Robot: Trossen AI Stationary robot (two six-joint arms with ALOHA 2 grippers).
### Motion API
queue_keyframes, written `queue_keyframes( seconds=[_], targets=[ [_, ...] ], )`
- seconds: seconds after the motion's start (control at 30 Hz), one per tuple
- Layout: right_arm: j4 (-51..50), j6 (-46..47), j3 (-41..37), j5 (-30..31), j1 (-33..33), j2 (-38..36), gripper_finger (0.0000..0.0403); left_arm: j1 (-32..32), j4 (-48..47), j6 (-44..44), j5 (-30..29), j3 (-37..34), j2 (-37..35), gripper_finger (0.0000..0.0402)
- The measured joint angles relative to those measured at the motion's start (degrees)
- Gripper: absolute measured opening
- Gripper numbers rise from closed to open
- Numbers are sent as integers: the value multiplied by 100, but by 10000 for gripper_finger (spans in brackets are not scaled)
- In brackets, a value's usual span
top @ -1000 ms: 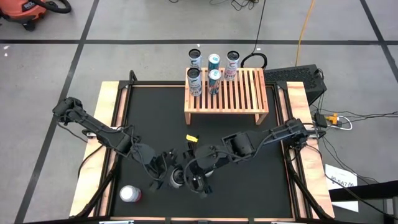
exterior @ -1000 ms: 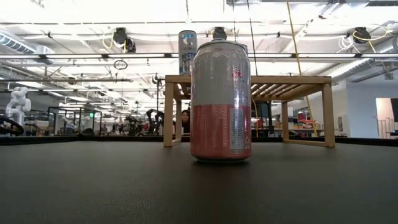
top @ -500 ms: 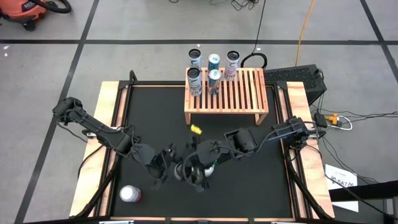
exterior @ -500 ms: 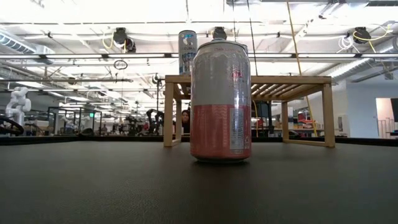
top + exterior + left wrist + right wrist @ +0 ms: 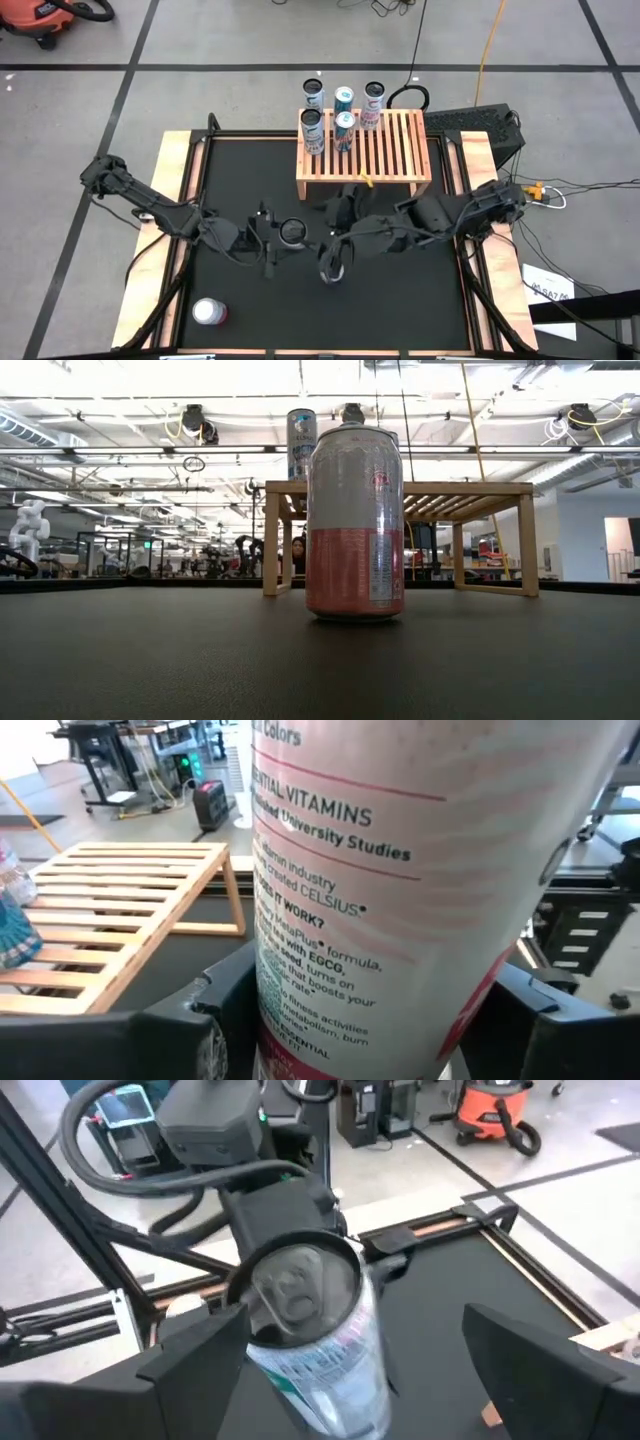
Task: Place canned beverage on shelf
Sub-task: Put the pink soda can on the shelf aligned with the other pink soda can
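Pink-and-white, the tall can [image 5: 292, 233] sits pinched between the fingers of my left gripper [image 5: 283, 236], lifted over the black mat [image 5: 400, 290] near the middle of the table; in the left wrist view its printed side [image 5: 400, 890] fills the frame with a dark finger [image 5: 210, 1020] pressed to either flank, so I judge the grip sound. My right gripper [image 5: 332, 266] hangs just beside it with its jaws spread wide and nothing between them, which in the right wrist view looks down on the can's lid [image 5: 295, 1285]; I read that as having let the can go so the left arm can carry it alone. The shelf [image 5: 395, 150] stands at the far edge of the mat, well apart from the can, with five cans [image 5: 340, 112] already grouped at its left rear, so the bare slats to the right are where I would aim. A short pink can [image 5: 209, 312] waits upright at the near left corner, clear of both arms.
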Motion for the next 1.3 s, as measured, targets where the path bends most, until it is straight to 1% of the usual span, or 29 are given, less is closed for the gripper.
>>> queue_keyframes(
  seconds=[0.17, 0.4, 0.5, 0.57, 0.63, 0.9, 1.2, 1.3],
  targets=[
    [548, -242, -7, -31, -4, 101, 354, 50, 198, 207, 1, -4, 4, 243],
    [714, -329, -11, -93, -26, 100, 354, 55, 474, 206, -8, -4, -2, 244],
    [920, -607, -23, -385, -11, 109, 354, 54, 584, 160, -37, 4, -19, 244],
    [1067, -752, -28, -375, -4, 124, 354, 59, 599, 166, -49, 17, -39, 244],
    [1053, -764, -28, -439, -4, 122, 354, 50, 632, 158, -43, 17, -35, 244],
    [1181, -735, -28, -388, -21, 144, 354, 53, 676, 166, -47, 55, -33, 244],
    [1189, -727, -30, -414, -188, 288, 354, 61, 663, 166, -52, 57, -31, 244],
    [1193, -716, -29, -394, -194, 274, 342, 61, 662, 166, -53, 59, -31, 244]
  ],
)
